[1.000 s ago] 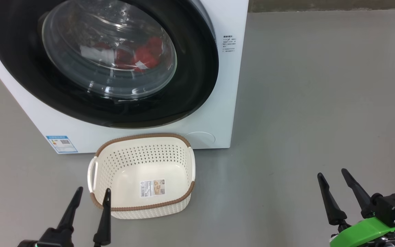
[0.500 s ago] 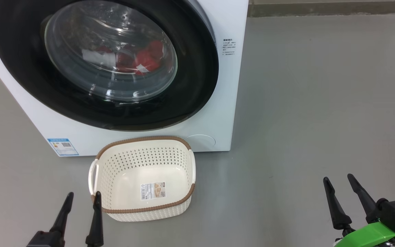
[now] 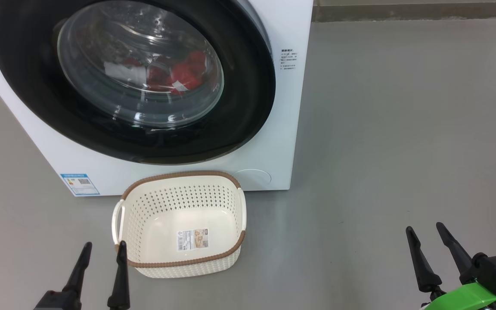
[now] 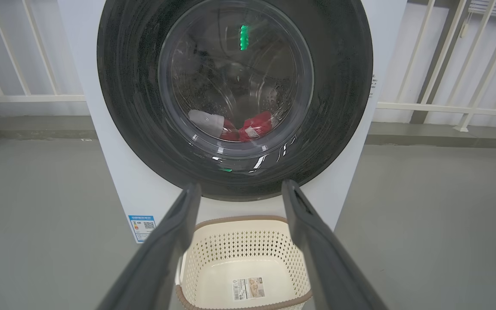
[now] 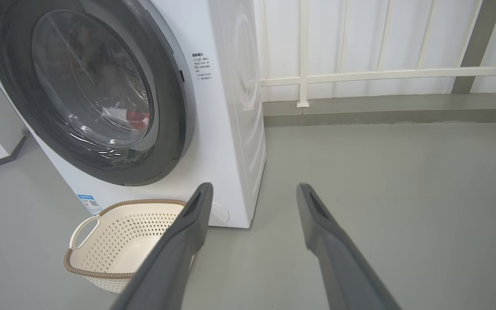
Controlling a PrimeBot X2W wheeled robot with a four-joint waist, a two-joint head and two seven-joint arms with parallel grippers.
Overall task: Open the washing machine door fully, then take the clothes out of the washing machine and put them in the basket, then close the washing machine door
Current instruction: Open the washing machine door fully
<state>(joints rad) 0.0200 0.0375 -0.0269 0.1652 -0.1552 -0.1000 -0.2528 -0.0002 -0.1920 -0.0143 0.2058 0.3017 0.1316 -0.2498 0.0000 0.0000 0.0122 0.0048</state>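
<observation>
1. The washing machine (image 3: pixel 284 107) stands on the grey floor (image 3: pixel 381 129), a small blue label (image 3: pixel 79 183) low on its front.
2. The washing machine door (image 3: pixel 248 86) lies shut against the front of the machine, its black rim flush around the clear glass bowl.
3. The clothes (image 3: pixel 183 73) are inside the drum, seen through the glass. They form a heap of red fabric at the bottom of the drum, with a white piece just to its left.
4. The basket (image 3: pixel 179 174) sits upright on the floor just in front of the machine, below the door, its far rim near the machine's base.
5. Inside the basket a sticker (image 3: pixel 192 239) lies uncovered on the cream floor, and the perforated walls show all round.
6. The left gripper (image 3: pixel 105 243) hovers above the floor at the basket's near left corner. Its fingers are spread wide and hold nothing; in the left wrist view they frame the basket and point at the door.
7. The right gripper (image 3: pixel 424 226) hovers well to the right of the basket and machine, its fingers likewise wide apart and holding nothing.
8. A white railing (image 5: pixel 360 75) runs behind the machine.
</observation>
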